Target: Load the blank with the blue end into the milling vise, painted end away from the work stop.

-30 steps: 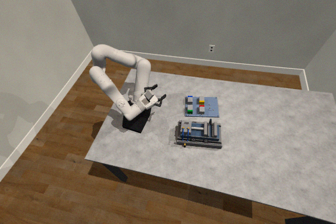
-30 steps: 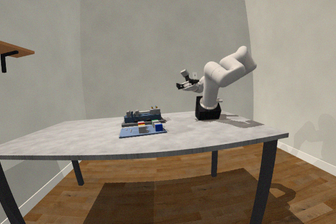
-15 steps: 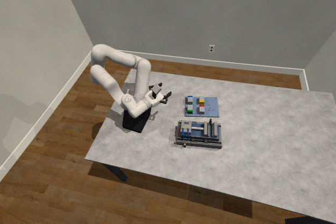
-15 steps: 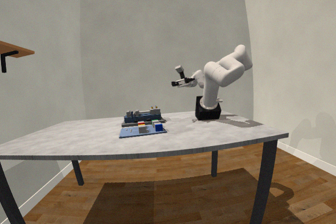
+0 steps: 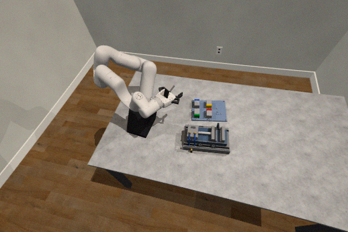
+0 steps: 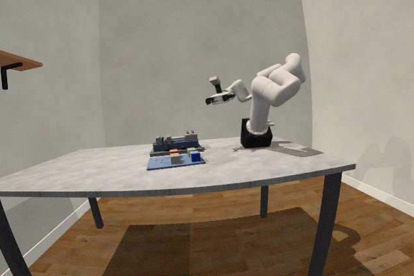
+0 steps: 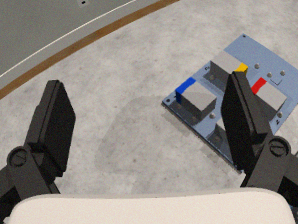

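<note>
Currently hovering high above the far-left part of the mottled grey table top (image 5: 264, 154): the black two-fingered gripper (image 5: 178, 98) on the white jointed arm (image 5: 118, 80), spread fully wide and carrying nothing. Reaching out toward the flat light-blue infeed plate (image 5: 220, 110), but well apart from it both sideways and in height.

Lying on that plate, at its far-left corner in the top view: the grey metal blank with the blue end (image 5: 196, 103). Sitting close around it: the yellow-ended grey blank (image 5: 209, 104), the green-ended grey blank (image 5: 196, 114) and the red-ended grey blank (image 5: 209, 112). Standing just beside the plate, nearer the camera in the top view: the blue-and-grey milling vise (image 5: 206, 138), nothing visible between its jaws.

Judging the approach as barely begun. For doing it well: centring over the blue-ended blank before descending, keeping the fingers wide, and turning them to straddle its long sides rather than its painted end. Coming straight down, since crowding is likely to nudge the neighbouring blanks. Gripping near the middle and high enough for the seated depth.
</note>
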